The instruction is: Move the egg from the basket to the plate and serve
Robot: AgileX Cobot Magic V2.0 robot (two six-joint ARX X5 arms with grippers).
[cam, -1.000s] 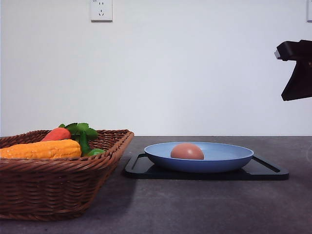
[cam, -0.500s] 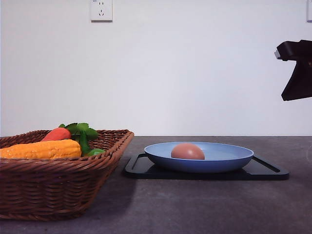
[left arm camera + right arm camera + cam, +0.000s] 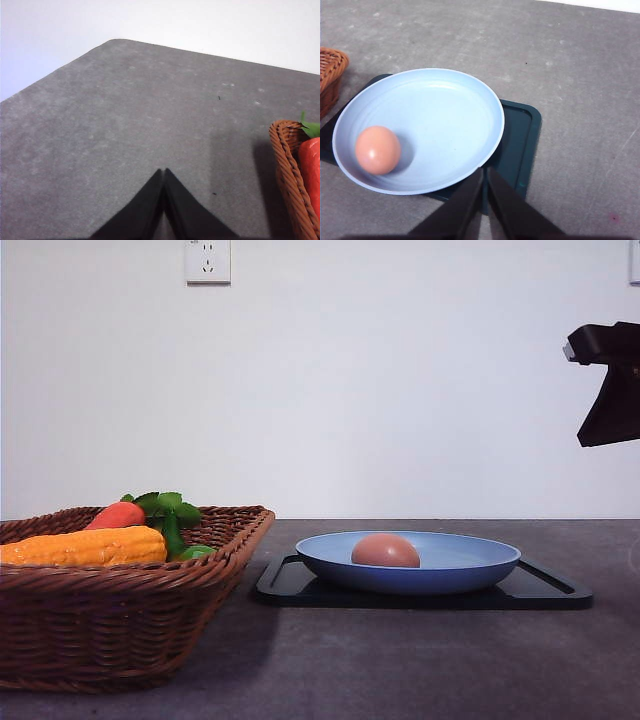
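The egg (image 3: pixel 385 551) lies in the light-blue plate (image 3: pixel 470 570), toward the plate's left side as seen from the front, resting on the plate's floor close to the rim. The right wrist view shows the same: egg (image 3: pixel 378 149) near the edge of the plate (image 3: pixel 455 120), the rest of the dish bare. The plate sits on a flat black tray (image 3: pixel 545 590), whose corners stick out beyond the rim. The tray rests on a dark grey table (image 3: pixel 400 660). To the left stands the woven basket (image 3: pixel 120 630), just beside the tray but apart from it. It holds an orange corn cob (image 3: pixel 85 546), a red-orange carrot (image 3: pixel 116 515) and some green leaves (image 3: pixel 168 508). The right gripper (image 3: pixel 484 200) hangs high off to the right of the plate and tray, its two dark fingers pressed together and holding nothing (a thin line is all that parts them). A dark piece of the right arm (image 3: pixel 608 380) shows high at the right edge of the front view, well above the table. The left gripper (image 3: pixel 163 200) hovers over bare table, fingers likewise pressed together on nothing, with the basket's braided rim (image 3: pixel 287 170) off to one side of it. A white wall outlet (image 3: pixel 207 260) sits high on the back wall.
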